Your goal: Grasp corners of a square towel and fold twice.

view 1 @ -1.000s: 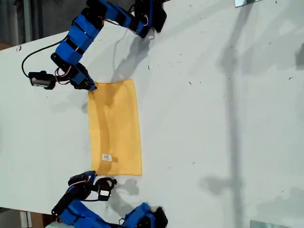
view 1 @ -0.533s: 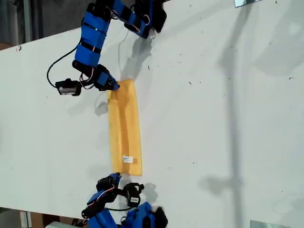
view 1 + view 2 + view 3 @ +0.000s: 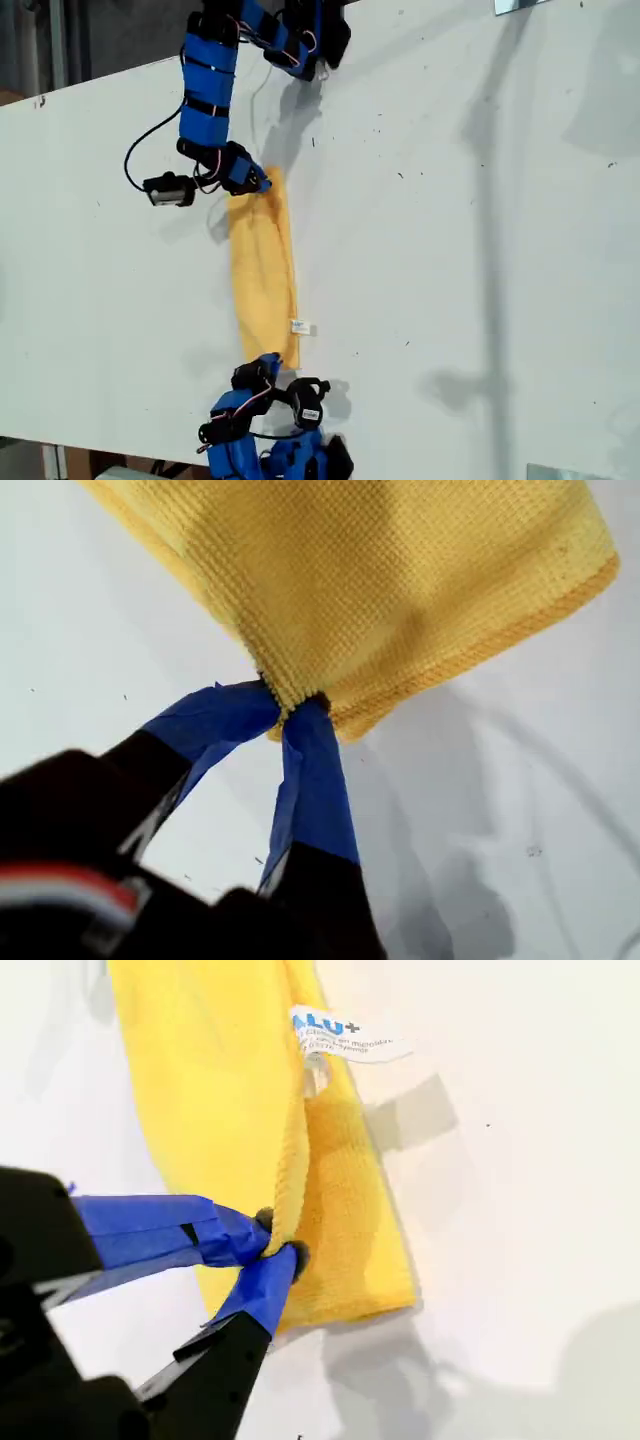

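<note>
My first claw is pinching a hemmed corner of the yellow towel, its two blue-taped fingers pressed together on the cloth. My second claw is clamping another corner of the same towel, blue-taped fingers closing on a raised fold of the fabric, with the small white tag sticking out from the towel's edge nearby.

In the exterior view the towel is lying on the white table as a narrow strip running between the two blue arms. The tag is showing beside the strip's lower end on the exterior view's right. By the tag seen in the second wrist view, my second claw is gripping that lower end, and my first claw is gripping the upper end. The held edge is lifting slightly off the table at both ends, throwing a shadow on the exterior view's left.
</note>
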`<state>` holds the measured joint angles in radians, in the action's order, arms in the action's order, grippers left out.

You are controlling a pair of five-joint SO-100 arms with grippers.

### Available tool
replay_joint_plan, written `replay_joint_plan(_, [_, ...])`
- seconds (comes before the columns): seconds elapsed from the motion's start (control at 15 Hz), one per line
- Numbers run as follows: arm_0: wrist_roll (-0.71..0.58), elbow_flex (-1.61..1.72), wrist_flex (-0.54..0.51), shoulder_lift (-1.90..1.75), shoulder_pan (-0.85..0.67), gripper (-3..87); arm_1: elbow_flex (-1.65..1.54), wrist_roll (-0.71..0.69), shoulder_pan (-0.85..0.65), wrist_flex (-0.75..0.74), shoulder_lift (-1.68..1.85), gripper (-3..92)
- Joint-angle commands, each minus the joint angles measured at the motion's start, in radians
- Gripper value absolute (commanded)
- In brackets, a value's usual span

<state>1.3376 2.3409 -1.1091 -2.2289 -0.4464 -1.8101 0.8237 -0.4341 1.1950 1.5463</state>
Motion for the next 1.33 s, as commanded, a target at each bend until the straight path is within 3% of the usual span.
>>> replay_joint_plan(0.0, [0.052,0.0,0.031,-0.029,0.075,-1.5,-0.026,0.029,0.032,-0.023,0.012,-0.1])
replay_joint_plan(0.2, [0.078,0.02,0.052,-0.014,0.117,-1.5,-0.078,0.037,0.031,-0.06,0.009,-0.1])
replay_joint_plan(0.4, [0.041,0.071,0.064,-0.023,0.046,-1.5,-0.106,0.035,0.015,-0.081,0.009,-0.1])
replay_joint_plan(0.73, [-0.112,0.054,-0.005,-0.04,-0.158,-1.5,-0.107,0.026,0.0,-0.075,0.031,-0.1])
replay_joint_plan(1.07, [-0.104,0.124,0.044,-0.038,-0.17,-1.5,-0.104,0.023,0.012,-0.066,0.032,-0.1])
replay_joint_plan(1.13, [-0.12,0.121,0.038,-0.043,-0.169,-1.3,-0.104,0.017,0.017,-0.057,0.043,9.1])
replay_joint_plan(1.27, [-0.124,0.091,-0.017,-0.055,-0.161,21.7,-0.109,0.017,0.017,-0.034,0.086,31.8])
